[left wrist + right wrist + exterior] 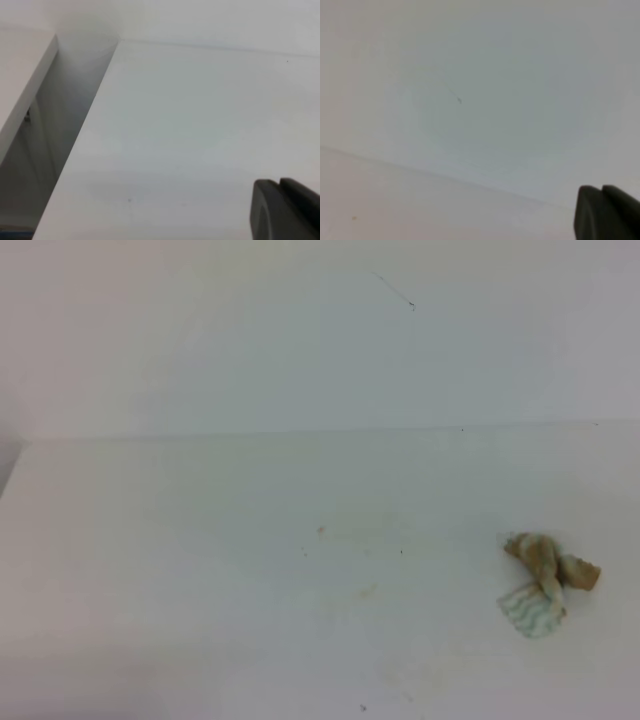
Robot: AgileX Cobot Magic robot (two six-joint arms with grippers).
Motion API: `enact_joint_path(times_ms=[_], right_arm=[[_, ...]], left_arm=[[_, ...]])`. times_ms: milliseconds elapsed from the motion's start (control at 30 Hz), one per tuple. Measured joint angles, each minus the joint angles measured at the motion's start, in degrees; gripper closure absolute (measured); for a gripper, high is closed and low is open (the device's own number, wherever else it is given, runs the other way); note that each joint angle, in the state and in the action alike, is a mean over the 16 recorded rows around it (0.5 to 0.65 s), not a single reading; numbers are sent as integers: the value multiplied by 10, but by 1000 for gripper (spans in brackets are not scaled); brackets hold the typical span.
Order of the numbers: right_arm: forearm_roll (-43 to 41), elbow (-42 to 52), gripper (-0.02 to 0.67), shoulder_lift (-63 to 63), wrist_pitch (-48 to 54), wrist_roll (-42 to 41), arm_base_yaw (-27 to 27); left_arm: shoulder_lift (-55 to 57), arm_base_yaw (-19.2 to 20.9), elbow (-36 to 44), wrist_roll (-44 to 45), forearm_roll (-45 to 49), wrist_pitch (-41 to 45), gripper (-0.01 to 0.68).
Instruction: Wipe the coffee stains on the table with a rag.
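i see the rag (545, 583) bunched at the lower right of the table (200, 570), nothing touching it. right gripper (607, 212) sits fully closed and empty at its view's lower right corner. left gripper (285, 210): can't tell.

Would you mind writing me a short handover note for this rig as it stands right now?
Right hand: shut, holding nothing, pulled back, only its dark tip in its own wrist view.
Left hand: only its dark tip shows at the frame corner; open or shut cannot be told; nothing held.
The rag lies bunched on the table at the right side, tan-blotched part up, free of both hands.
Coffee stains: no large blotches show; only faint specks and a pale smear near the middle.
Done: wiping seems finished, rag put down.
Left: perhaps a check of those faint marks.
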Motion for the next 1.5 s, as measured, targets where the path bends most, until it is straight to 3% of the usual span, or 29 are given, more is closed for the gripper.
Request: enact_joint_path(times_ms=[400, 1100, 1300, 1500], right_arm=[[2, 70, 646, -22, -2, -1, 0], [19, 257, 646, -252, 4, 12, -1], [-13, 274, 646, -253, 29, 70, -4], [-113, 274, 646, -253, 56, 188, -8]], left_arm=[[0, 0, 0, 0, 0, 0, 675], [-1, 0, 3, 0, 0, -1, 674], [-1, 0, 3, 0, 0, -1, 675], [0, 0, 0, 0, 0, 0, 675]])
